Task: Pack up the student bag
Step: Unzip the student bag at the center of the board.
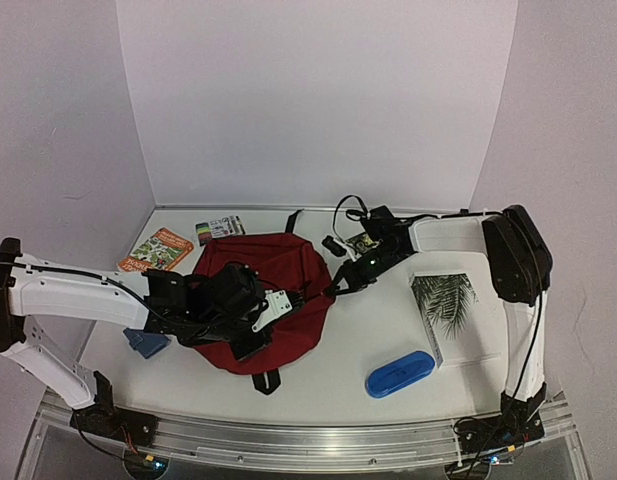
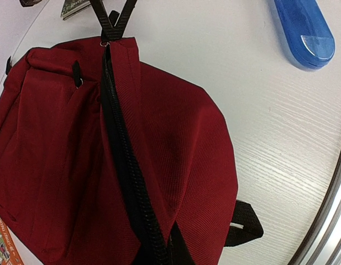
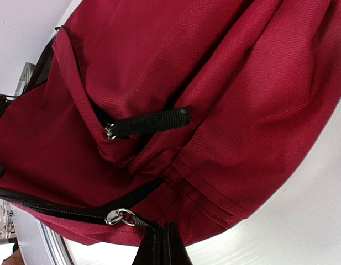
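The student bag point(image 1: 283, 275), dark red with black straps, lies flat in the middle of the table. My left gripper point(image 1: 260, 322) rests on its near side. In the left wrist view its dark fingertips point(image 2: 178, 251) are shut, pinching a fold of the bag point(image 2: 176, 138) beside the closed black zipper point(image 2: 123, 160). My right gripper point(image 1: 344, 285) is at the bag's right edge. In the right wrist view its gripper point(image 3: 164, 245) is shut on the black pull tab that hangs from the main zipper's metal ring point(image 3: 119, 217). A second pull point(image 3: 151, 122) lies loose on the front pocket.
A blue oblong case point(image 1: 399, 373) lies near the front right. A book with a palm-leaf cover point(image 1: 448, 308) is on the right. An orange booklet point(image 1: 155, 250) and a small crayon box point(image 1: 219, 228) sit at the back left. A blue object point(image 1: 146, 343) lies under my left arm.
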`<state>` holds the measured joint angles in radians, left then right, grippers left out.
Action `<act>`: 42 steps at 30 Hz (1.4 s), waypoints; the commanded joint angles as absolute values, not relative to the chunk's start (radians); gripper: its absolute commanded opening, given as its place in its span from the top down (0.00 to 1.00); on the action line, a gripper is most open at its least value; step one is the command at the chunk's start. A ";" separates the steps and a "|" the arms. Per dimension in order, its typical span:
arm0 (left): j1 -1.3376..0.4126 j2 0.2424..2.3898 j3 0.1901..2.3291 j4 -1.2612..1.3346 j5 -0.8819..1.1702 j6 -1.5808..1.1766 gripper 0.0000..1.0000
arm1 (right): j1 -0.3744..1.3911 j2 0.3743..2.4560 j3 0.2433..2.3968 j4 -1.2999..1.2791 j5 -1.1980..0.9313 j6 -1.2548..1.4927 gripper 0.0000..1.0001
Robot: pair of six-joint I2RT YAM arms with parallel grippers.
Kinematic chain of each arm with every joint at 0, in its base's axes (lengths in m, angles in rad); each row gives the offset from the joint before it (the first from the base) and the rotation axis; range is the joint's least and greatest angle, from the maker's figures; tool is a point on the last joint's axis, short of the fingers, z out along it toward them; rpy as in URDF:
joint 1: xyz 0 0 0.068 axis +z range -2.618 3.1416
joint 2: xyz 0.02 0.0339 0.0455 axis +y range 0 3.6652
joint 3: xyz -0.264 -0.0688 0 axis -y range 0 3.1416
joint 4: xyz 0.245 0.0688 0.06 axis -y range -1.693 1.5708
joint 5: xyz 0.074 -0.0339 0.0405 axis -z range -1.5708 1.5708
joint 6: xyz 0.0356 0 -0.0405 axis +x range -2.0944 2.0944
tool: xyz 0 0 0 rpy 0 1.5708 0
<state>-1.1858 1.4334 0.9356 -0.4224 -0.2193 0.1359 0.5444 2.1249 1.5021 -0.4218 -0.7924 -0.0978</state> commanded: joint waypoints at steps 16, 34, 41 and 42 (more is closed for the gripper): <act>-1.204 1.435 1.003 -0.411 -0.268 0.108 0.25 | 0.581 1.891 1.345 -0.397 -0.868 -0.025 1.00; -1.175 1.703 1.177 -0.382 -0.050 0.010 0.22 | 0.642 1.857 1.286 -0.395 -0.899 0.027 1.00; -1.167 1.629 1.150 -0.396 -0.055 0.009 0.26 | 0.643 1.858 1.202 -0.401 -0.876 -0.034 1.00; -1.167 1.611 1.145 -0.398 -0.057 0.009 0.24 | 0.642 1.861 1.193 -0.402 -0.870 -0.042 1.00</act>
<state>-1.1740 1.6988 1.1413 -0.4023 -0.0692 0.0232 0.6361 1.9007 1.2323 -0.4065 -0.8803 0.0094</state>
